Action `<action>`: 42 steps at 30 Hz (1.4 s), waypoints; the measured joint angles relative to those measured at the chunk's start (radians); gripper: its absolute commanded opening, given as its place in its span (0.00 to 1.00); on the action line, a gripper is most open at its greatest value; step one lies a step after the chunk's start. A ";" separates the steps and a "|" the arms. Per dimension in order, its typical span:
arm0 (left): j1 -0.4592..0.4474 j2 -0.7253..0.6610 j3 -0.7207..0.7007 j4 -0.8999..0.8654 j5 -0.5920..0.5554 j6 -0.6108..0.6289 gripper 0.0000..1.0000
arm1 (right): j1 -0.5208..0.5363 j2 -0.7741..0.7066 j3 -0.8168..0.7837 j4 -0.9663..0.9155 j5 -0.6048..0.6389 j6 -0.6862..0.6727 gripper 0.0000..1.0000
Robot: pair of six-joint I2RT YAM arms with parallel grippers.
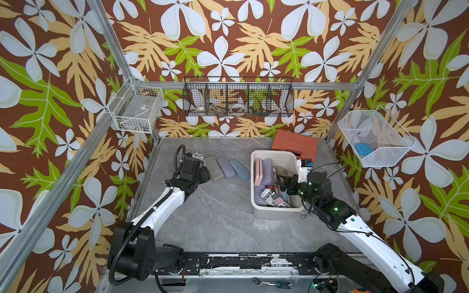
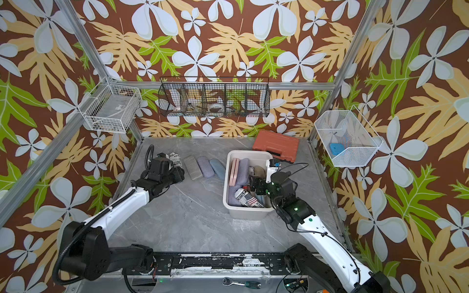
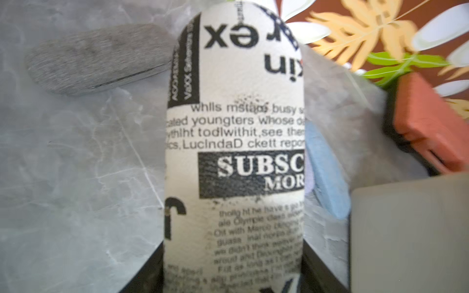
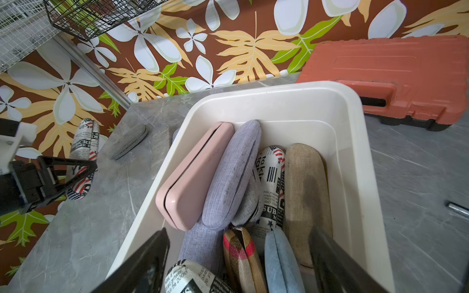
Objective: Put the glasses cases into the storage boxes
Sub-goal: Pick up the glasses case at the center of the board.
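The storage box (image 1: 275, 212), right, holds most glasses cases (image 4: 193, 177). A grey case (image 1: 214, 167), lavender case (image 1: 224, 166) and blue case (image 1: 239, 168) lie on the tabletop (image 1: 215, 215), far left. The left fingers (image 3: 147, 279) grip a newspaper-print case (image 3: 233, 152) there; the right fingers (image 4: 335, 261) are wide and empty over the box.

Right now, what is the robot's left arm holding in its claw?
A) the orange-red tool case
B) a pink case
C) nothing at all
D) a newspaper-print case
D: in the left wrist view the newspaper-print case sits clamped between the jaws of the left gripper, sticking out lengthwise from them.
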 measured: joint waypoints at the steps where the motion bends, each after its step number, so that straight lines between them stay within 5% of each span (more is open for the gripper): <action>1: -0.015 -0.032 -0.023 0.025 0.016 0.003 0.52 | 0.000 -0.002 0.002 -0.001 0.000 0.001 0.86; 15: -0.275 -0.293 -0.203 0.309 0.123 0.063 0.53 | 0.008 0.066 0.081 0.071 -0.219 0.058 0.85; 23: -0.410 -0.269 -0.236 0.430 0.088 0.029 0.52 | 0.145 0.183 0.206 0.152 -0.265 0.111 0.69; 26: -0.439 -0.241 -0.239 0.459 0.080 0.023 0.52 | 0.195 0.257 0.257 0.177 -0.266 0.114 0.60; 33: -0.460 -0.226 -0.240 0.528 0.089 -0.008 0.52 | 0.259 0.386 0.324 0.221 -0.288 0.113 0.66; 42: -0.463 -0.212 -0.264 0.571 0.131 -0.027 0.52 | 0.267 0.492 0.363 0.238 -0.322 0.112 0.51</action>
